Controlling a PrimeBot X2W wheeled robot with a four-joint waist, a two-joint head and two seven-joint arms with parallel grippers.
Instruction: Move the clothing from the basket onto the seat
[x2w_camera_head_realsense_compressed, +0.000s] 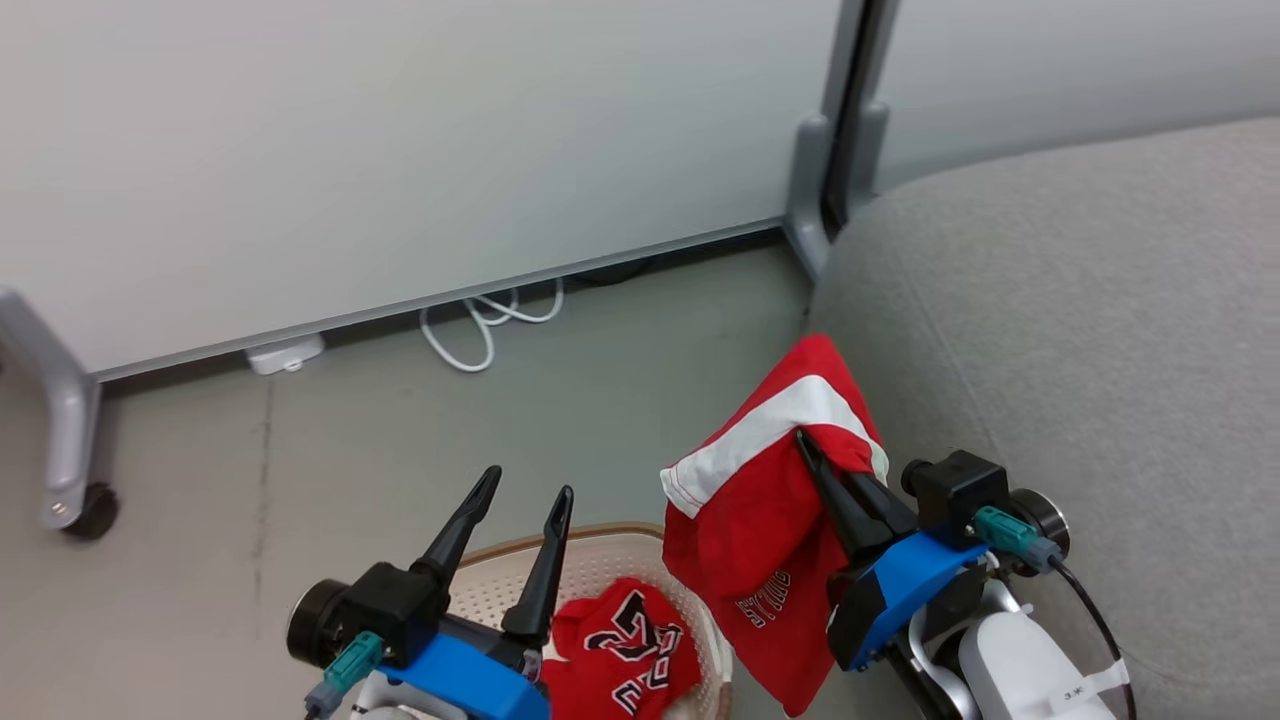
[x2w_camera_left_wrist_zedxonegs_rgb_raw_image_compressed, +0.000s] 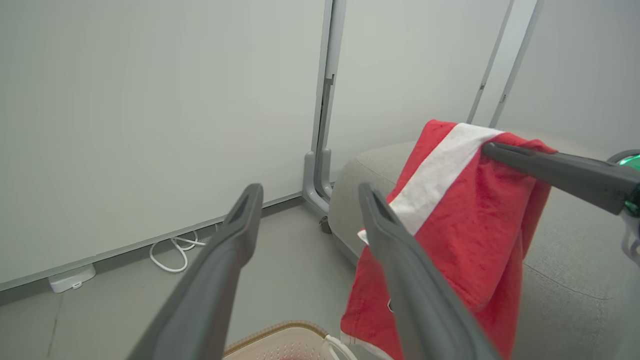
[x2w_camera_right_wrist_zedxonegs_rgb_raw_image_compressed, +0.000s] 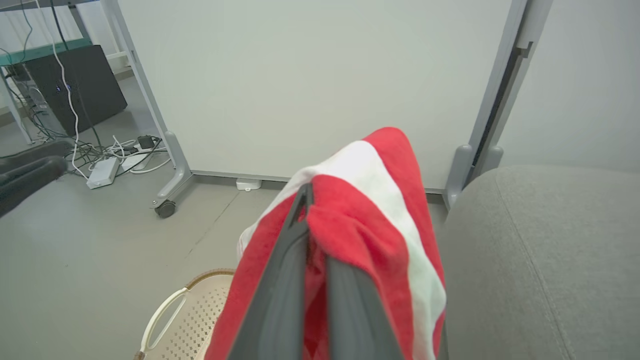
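Fingers of the right gripper (x2w_camera_head_realsense_compressed: 806, 446) are clenched together on a fold of the striped garment (x2w_camera_head_realsense_compressed: 745, 520), right where the broad white stripe crosses the red cloth. The garment hangs from that pinch in a loose drape, white lettering showing near its lower edge. It is lifted clear of the basket (x2w_camera_head_realsense_compressed: 600, 530) and, in the head view, sits between the basket's right side and the rounded front of the seat (x2w_camera_head_realsense_compressed: 1100, 300); whether the cloth brushes the upholstery cannot be told. To the left, the left gripper (x2w_camera_head_realsense_compressed: 530, 482) has its fingers spread apart with nothing between them, poised over the basket's brown rim. Inside the basket lies the numbered garment (x2w_camera_head_realsense_compressed: 625, 640), crumpled, its black white-edged numerals facing up. The basket stands on the grey floor (x2w_camera_head_realsense_compressed: 400, 440) just beside the seat. Further back, a white cable (x2w_camera_head_realsense_compressed: 485, 325) loops along the foot of a pale partition panel (x2w_camera_head_realsense_compressed: 400, 150).
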